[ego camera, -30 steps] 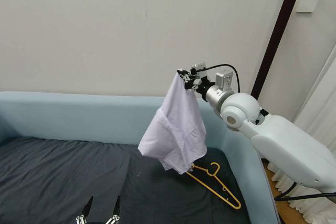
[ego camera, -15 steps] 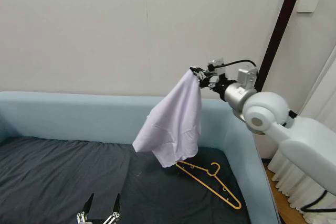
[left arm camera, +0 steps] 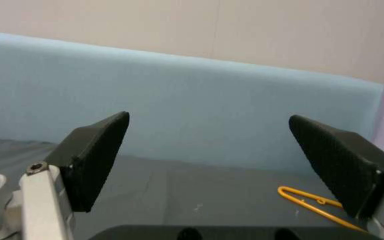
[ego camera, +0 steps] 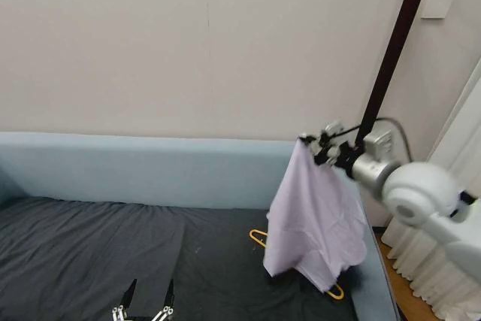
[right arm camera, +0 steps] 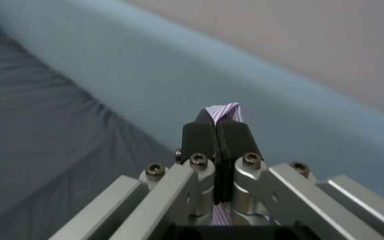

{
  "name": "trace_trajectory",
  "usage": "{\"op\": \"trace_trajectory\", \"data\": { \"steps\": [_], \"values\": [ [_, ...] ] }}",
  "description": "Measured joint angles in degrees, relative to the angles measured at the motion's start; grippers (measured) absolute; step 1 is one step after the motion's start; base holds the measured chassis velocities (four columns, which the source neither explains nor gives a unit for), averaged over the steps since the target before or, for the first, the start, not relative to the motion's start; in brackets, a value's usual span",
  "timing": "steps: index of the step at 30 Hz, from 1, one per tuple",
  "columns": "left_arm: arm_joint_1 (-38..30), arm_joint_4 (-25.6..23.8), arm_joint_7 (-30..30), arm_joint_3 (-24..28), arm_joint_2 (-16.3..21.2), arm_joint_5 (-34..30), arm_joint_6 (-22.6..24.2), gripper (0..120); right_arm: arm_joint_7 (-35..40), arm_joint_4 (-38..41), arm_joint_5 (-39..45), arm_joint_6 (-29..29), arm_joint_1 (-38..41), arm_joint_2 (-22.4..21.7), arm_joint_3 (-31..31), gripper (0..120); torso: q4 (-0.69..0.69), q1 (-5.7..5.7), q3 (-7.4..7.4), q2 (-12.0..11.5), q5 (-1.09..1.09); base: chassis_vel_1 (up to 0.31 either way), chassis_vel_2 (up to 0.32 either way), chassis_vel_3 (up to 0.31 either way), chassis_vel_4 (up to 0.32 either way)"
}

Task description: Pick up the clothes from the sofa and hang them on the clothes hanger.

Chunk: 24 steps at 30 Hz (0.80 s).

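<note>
Garment (ego camera: pixel 316 216): light, limp cloth; likely best held at its top edge. Right gripper (ego camera: pixel 310 140), three o'clock, clamped on it. Left gripper (ego camera: pixel 149 295), seven o'clock, jaws apart.

A home sitting room.
A pale blue sofa (ego camera: pixel 150 171) with a dark seat lies below the right gripper (ego camera: pixel 307 140), a plain wall (ego camera: pixel 188 50) behind it, and a dark rack pole (ego camera: pixel 391 58) and white curtain (ego camera: pixel 421 283) just beyond.

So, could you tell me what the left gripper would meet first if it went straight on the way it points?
Probably the sofa's light blue backrest, seen straight ahead of the left gripper; depth is unclear.
</note>
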Motion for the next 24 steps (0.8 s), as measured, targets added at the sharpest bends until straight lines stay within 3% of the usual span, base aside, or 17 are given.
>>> {"op": "trace_trajectory", "data": {
  "steps": [2, 4, 5, 9, 10, 14, 17, 20, 22, 24],
  "values": [
    [0.3, 0.2, -0.1, -0.5, 0.1, -0.3, -0.2, 93, 0.7, -6.3, -3.9, 1.3, -2.4, 7.3, -3.3, 0, -0.07, 0.0, 0.0, 0.0, -0.05, 0.0, 0.0, 0.0, 0.0],
    [0.6, 0.3, -0.1, -0.8, 0.0, -0.5, -0.3, 93, 1.5, -14.1, -7.2, 3.2, -3.7, 15.6, -6.3, 0, -0.02, 0.0, 0.01, 0.0, -0.01, 0.0, 0.0, 0.0, 0.0],
    [0.6, 0.3, -0.1, -0.8, 0.0, -0.5, -0.3, 93, 1.5, -14.1, -7.2, 3.2, -3.7, 15.6, -6.3, 0, -0.02, 0.0, 0.01, 0.0, -0.01, 0.0, 0.0, 0.0, 0.0],
    [0.8, 0.9, -0.1, -1.5, -0.1, -1.1, -0.6, 93, 4.7, -28.9, -10.5, 7.7, -3.0, 30.2, -11.4, 0, -0.06, 0.01, 0.01, 0.0, -0.05, 0.0, 0.0, 0.0, 0.0],
    [0.8, 0.9, -0.1, -1.5, -0.1, -1.1, -0.6, 93, 4.7, -28.9, -10.5, 7.7, -3.0, 30.2, -11.4, 0, -0.06, 0.01, 0.01, 0.0, -0.05, 0.0, 0.0, 0.0, 0.0],
    [0.4, 1.5, -0.1, -2.0, -0.1, -1.6, -0.6, 93, 6.7, -38.4, -12.7, 10.8, -1.0, 41.4, -15.3, 0, -0.01, 0.01, 0.0, 0.0, -0.05, 0.0, 0.0, 0.0, 0.0],
    [0.3, 1.7, 0.0, -2.0, -0.1, -1.7, -0.6, 93, 7.2, -43.6, -14.5, 13.2, -0.6, 45.3, -16.5, 0, -0.07, 0.01, 0.0, 0.0, -0.08, 0.0, 0.0, 0.0, 0.0],
    [0.3, 2.0, 0.0, -2.0, -0.3, -1.6, -0.6, 93, 8.5, -49.6, -15.3, 16.0, 0.5, 49.2, -16.9, 0, -0.02, 0.01, 0.0, 0.0, -0.02, 0.0, 0.0, 0.0, 0.0],
    [0.3, 2.1, 0.0, -2.0, -0.5, -1.6, -0.6, 93, 9.5, -52.6, -15.4, 17.4, 1.3, 49.8, -16.9, 0, 0.01, 0.0, 0.0, 0.0, -0.02, 0.0, 0.0, 0.0, 0.0],
    [0.3, 2.3, 0.1, -1.9, -0.7, -1.3, -0.7, 93, 10.0, -58.8, -15.7, 20.4, 2.9, 50.1, -16.5, 0, -0.08, 0.01, 0.0, 0.0, -0.04, 0.0, 0.0, 0.0, 0.0]
  ]
}}
